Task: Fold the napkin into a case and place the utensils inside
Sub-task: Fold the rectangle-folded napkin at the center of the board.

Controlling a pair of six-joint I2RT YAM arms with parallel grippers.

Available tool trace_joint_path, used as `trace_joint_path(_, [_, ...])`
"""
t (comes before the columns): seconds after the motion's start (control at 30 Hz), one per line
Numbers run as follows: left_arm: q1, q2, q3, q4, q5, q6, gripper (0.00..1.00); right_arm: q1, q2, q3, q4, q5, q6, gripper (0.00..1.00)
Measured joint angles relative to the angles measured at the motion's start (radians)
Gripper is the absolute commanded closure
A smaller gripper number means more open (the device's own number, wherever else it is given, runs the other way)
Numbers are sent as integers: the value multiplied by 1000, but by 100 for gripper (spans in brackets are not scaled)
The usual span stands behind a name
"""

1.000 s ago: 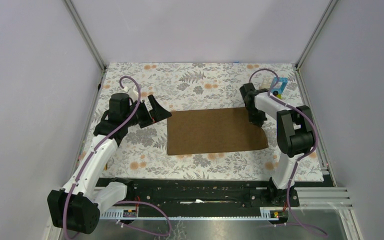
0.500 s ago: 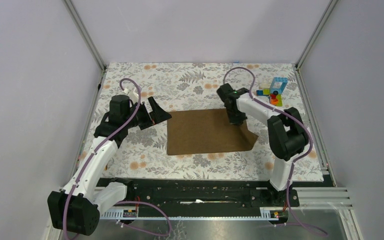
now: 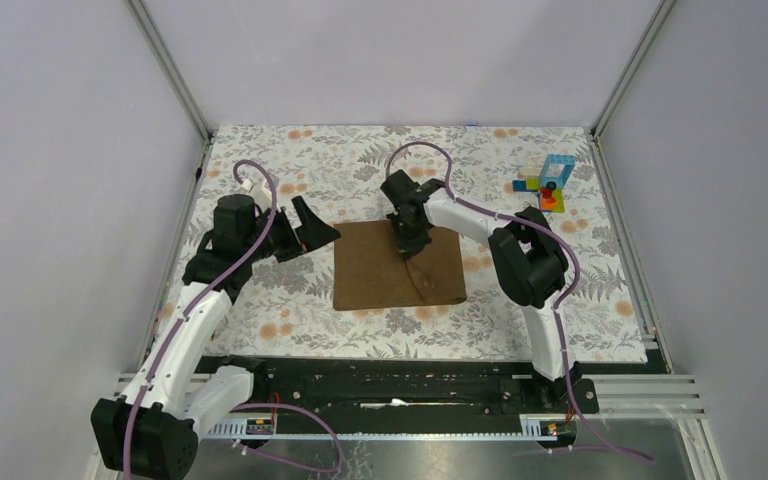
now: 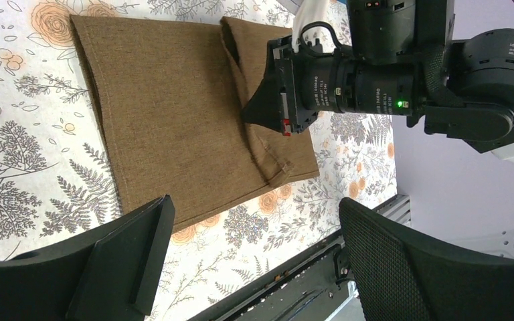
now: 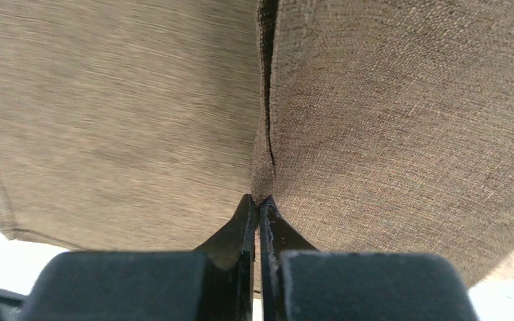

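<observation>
The brown napkin (image 3: 385, 272) lies in the middle of the floral table covering, its right part folded over to the left. My right gripper (image 3: 407, 243) is shut on the napkin's edge and holds it above the lower layer; the pinched hem (image 5: 262, 184) shows between its fingertips (image 5: 246, 212). The napkin also shows in the left wrist view (image 4: 167, 114), with the right gripper (image 4: 251, 112) over its fold. My left gripper (image 3: 312, 226) is open and empty just left of the napkin's far left corner. No yellow-orange utensils are in view.
A small stack of colourful toy blocks (image 3: 545, 182) stands at the far right of the floral covering (image 3: 260, 170). Metal frame posts run along both sides. A black rail (image 3: 390, 385) lies at the near edge.
My right gripper has moved left across the table, dragging the napkin's right edge over the rest, so the napkin now looks about two-thirds as wide. The left arm has barely moved.
</observation>
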Motion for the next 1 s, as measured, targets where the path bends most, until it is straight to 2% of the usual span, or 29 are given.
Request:
trace_joint_path(0.43, [0,-40,-26,-3,-19,-7,1,36,100,91,123,-287,80,100])
trace_joint_path(0.73, [0,-41,-26,-29,-22,-7,1,94,183,210,160,-369,129,100])
trace_joint_path(1.0, [0,-56,-26,-48,-27,-7,1,107,201,212,198,-401,179,100])
